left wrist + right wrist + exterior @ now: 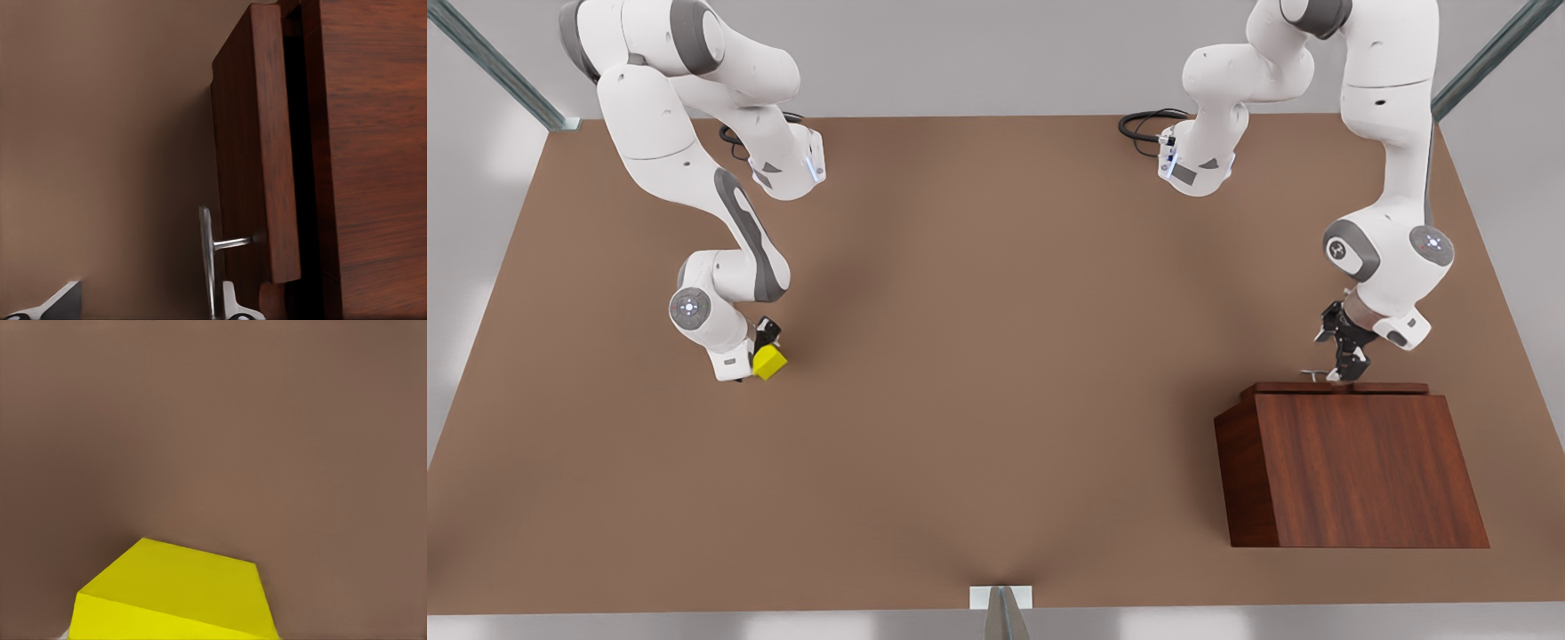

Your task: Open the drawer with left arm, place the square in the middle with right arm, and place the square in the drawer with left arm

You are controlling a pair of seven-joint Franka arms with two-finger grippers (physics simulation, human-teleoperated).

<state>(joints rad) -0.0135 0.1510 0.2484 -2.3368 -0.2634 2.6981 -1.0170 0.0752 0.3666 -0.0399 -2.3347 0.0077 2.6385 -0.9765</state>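
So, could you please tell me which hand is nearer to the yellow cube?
Right. The right hand is at the yellow cube; the left hand is far across the table at the drawer handle.

square (769,362) front view's left, cabinet (1352,467) right, well apart

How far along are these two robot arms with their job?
The drawer stands only slightly ajar; the left gripper is at its silver handle. The right gripper is at the yellow cube, far from the table's middle. Moving it there, then into the drawer, remains.
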